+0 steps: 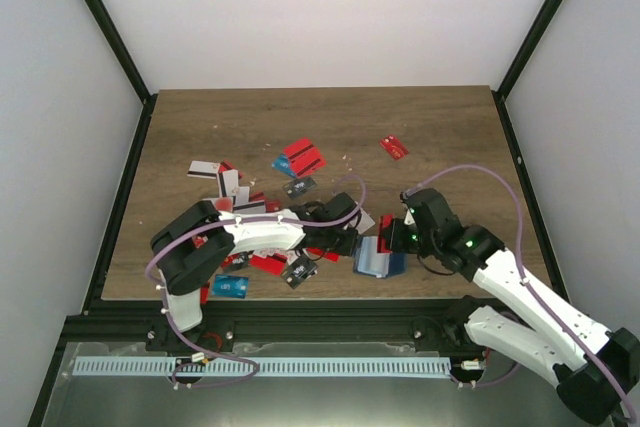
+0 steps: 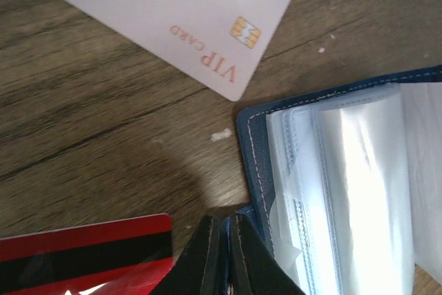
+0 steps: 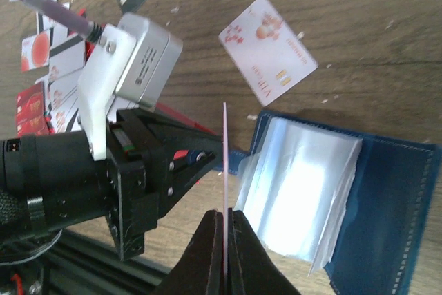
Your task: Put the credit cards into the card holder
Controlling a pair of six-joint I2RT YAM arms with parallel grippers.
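My left pincer (image 2: 225, 238) is shut tight on the open dark blue folding card holder (image 2: 251, 144), at the left edge. My right pincer (image 3: 226, 226) squeezes a thin red plastic card (image 3: 225, 144). Next, I must slide it in straight.

One card holder (image 1: 380, 259) is counted on the worktop (image 1: 440, 127); its clear sleeves (image 2: 345, 184) are overlapped and cannot be numbered. Two arms are counted, the left arm (image 1: 250, 235) and the right arm (image 1: 520, 287), each fitted with one tool: the left tool (image 2: 222, 224) and the right tool (image 3: 225, 216). Among the credit cards (image 1: 303, 157), one white VIP card (image 2: 173, 18), three dark cards (image 1: 299, 187) (image 1: 299, 270) and two light-blue cards (image 1: 281, 165) (image 1: 230, 287) are counted. One edge-on card (image 3: 225, 143) is counted between the right tool's fingers. One lone red card (image 1: 394, 147) is seen apart. The remaining red and white cards are heaped and partly covered, so no total can be given.
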